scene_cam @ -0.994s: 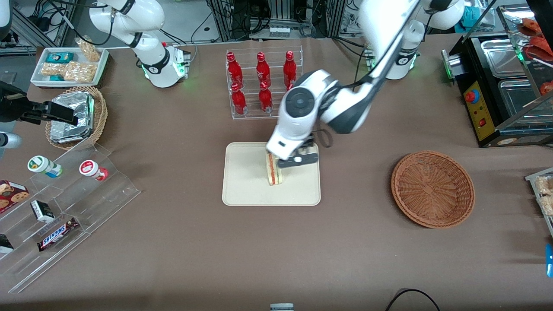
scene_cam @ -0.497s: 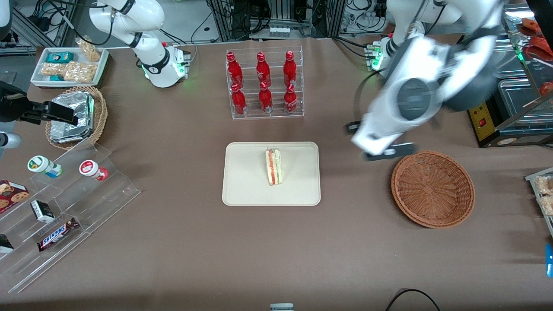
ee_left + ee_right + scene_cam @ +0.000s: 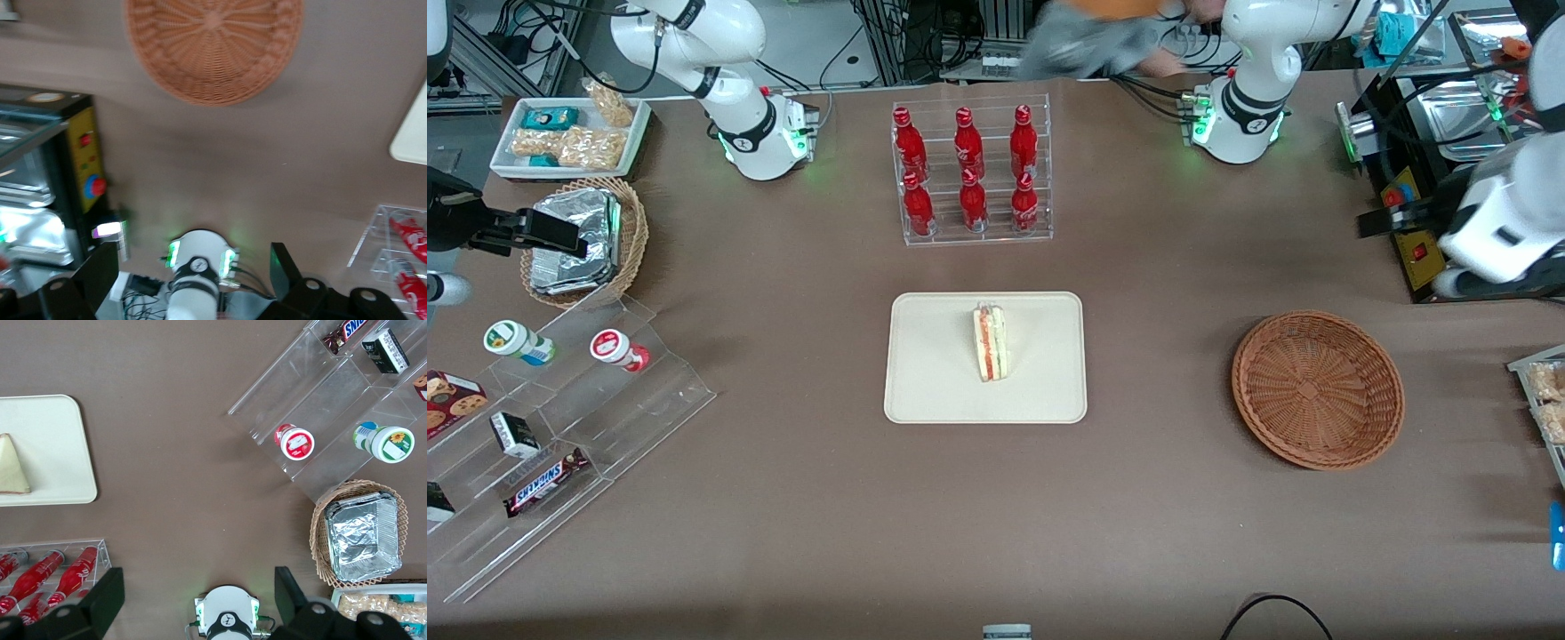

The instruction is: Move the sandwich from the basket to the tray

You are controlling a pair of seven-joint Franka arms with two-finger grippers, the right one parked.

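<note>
Brown paper-covered tabletop, cream-beige tray near its middle. The sandwich stands on edge on the tray, pale bread outside, red-orange and green filling stripes facing up. It sits near the middle of the tray, touching nothing but the tray surface.

The reddish-brown wicker basket is on the tabletop well apart from the tray, toward the working arm's end, about level with it from the front camera.

The gripper is up off the tabletop at the working arm's end, farther from the front camera than the basket and in front of a black appliance with a yellow panel and red button. It is well apart from the sandwich and tray. In the left wrist view its two dark fingers are spread wide apart, with the basket and a corner of the tray showing past them.

Clear rack with six red bottles stands farther from the front camera than the tray. Toward the parked arm's end are a tan basket holding foil packets, a white tray of snacks, and clear stepped shelves with small cups and a candy bar.
</note>
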